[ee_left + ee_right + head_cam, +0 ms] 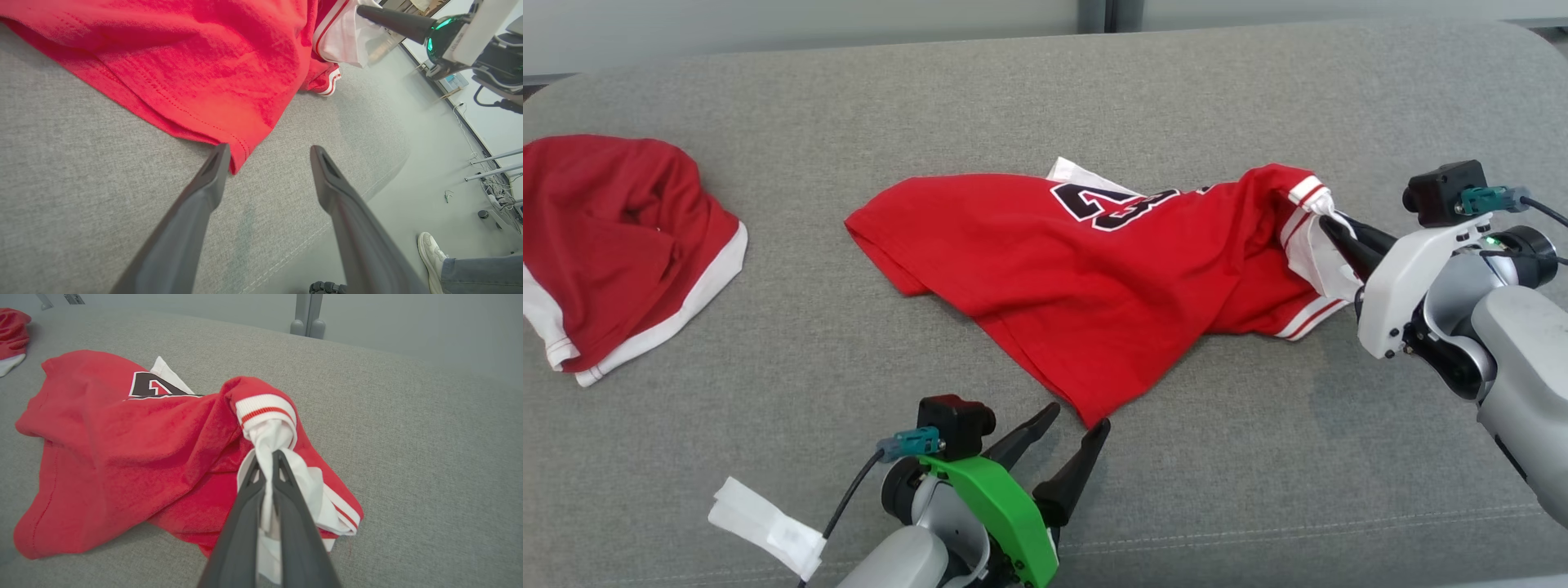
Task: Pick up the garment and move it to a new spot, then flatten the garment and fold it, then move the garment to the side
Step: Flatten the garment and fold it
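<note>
The garment [1094, 286] is a red jersey with a black number and white-and-red striped trim, lying crumpled across the middle of the grey cushion. My right gripper [1327, 222] is shut on the garment's white sleeve fabric at its right end; the right wrist view shows the white cloth pinched between the fingers [267, 457]. My left gripper [1078, 418] stands open just below the garment's lower corner, and in the left wrist view the red hem corner [239, 157] lies against the left fingertip [216, 157], with the gripper [267, 153] holding nothing.
A second red garment with white trim [613, 245] lies bunched at the far left of the cushion [1258, 457]. A white tag [764, 523] hangs by the left arm. In the left wrist view a person's shoe [431, 255] stands on the floor beyond the cushion edge.
</note>
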You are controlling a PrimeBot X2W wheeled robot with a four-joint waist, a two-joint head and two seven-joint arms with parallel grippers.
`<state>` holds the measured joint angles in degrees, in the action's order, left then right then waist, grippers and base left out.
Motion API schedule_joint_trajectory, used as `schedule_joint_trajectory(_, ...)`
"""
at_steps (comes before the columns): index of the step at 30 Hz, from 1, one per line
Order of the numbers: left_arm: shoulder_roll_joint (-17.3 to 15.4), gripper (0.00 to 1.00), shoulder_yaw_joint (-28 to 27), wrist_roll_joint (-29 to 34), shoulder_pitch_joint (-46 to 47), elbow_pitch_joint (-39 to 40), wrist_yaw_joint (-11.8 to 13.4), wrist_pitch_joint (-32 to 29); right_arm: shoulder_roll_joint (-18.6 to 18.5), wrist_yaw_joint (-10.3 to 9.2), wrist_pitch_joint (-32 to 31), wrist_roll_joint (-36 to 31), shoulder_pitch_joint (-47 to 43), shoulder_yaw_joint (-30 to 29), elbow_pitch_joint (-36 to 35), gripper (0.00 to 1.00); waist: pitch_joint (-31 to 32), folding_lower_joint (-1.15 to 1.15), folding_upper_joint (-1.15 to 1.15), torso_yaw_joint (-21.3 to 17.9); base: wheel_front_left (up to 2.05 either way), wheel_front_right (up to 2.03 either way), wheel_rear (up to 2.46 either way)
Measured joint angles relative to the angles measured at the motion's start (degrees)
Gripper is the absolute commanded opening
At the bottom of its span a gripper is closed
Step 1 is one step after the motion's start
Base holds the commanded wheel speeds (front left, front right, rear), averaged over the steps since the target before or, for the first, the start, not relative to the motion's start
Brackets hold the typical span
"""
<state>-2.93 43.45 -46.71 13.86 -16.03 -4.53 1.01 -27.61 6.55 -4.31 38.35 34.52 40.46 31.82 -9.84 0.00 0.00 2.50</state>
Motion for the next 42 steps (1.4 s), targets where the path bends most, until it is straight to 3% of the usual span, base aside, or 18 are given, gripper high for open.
schedule_joint_trajectory(12, 0.1, 1.0, 2.7, 2.2, 5.6, -7.9, -0.8, 1.6, 0.5, 0.49, 2.3, 0.0, 2.1, 0.6, 1.3, 0.0, -3.7, 0.0, 0.0, -4.1, 0.0, 0.0, 0.0)
schedule_joint_trajectory(21, 0.2, 1.0, 3.8, 3.8, 7.0, -12.9, -1.5, 3.5, 0.4, 0.51, 3.4, 0.5, 2.2, 0.7, 3.0, 0.0, -4.3, 0.0, 0.0, -4.4, 0.0, 0.0, 0.0)
schedule_joint_trajectory(42, 0.2, 1.0, 7.5, -0.4, 10.3, -15.7, -2.0, 7.4, 1.9, 0.52, 4.3, 1.6, 4.2, 4.4, 4.1, 0.0, -5.1, 0.0, 0.0, -5.8, 0.0, 0.0, 0.0)
